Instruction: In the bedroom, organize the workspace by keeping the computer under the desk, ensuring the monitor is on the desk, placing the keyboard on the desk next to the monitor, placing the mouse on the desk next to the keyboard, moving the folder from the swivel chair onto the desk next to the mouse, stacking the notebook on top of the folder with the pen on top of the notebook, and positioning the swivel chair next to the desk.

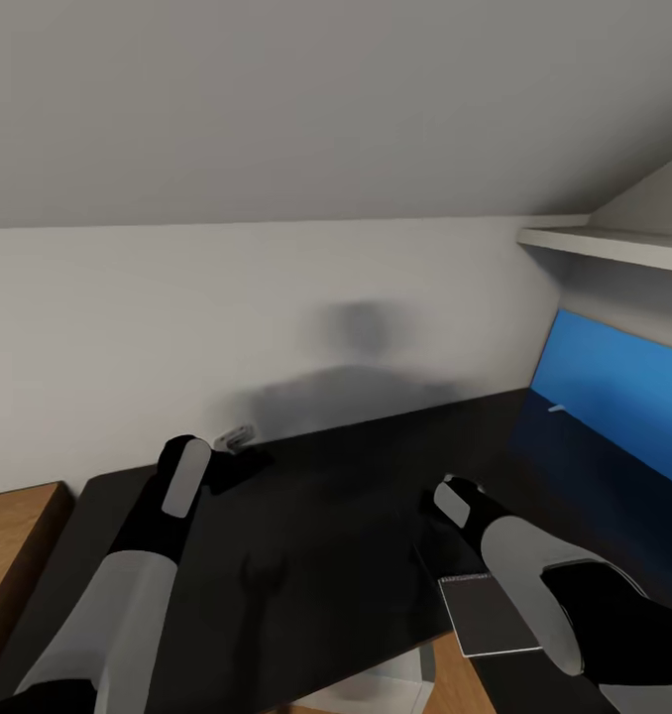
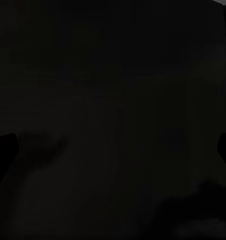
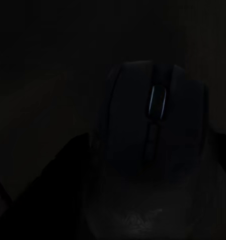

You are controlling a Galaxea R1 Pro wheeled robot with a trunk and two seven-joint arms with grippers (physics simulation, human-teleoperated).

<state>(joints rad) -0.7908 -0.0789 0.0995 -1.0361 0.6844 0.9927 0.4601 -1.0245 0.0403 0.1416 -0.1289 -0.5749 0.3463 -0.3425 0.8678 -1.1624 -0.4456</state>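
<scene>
In the right wrist view the mouse (image 3: 148,130) lies directly in front of the right gripper, very close to the camera. It is a dark mouse with a scroll wheel in a narrow slot down its middle. Whether the right gripper's jaws are wide or narrow cannot be told, and the same holds for the left gripper (image 1: 239,438) near the desk's (image 1: 336,516) back edge. The grey notebook (image 1: 487,615) lies at the desk's front edge, beside the right arm.
</scene>
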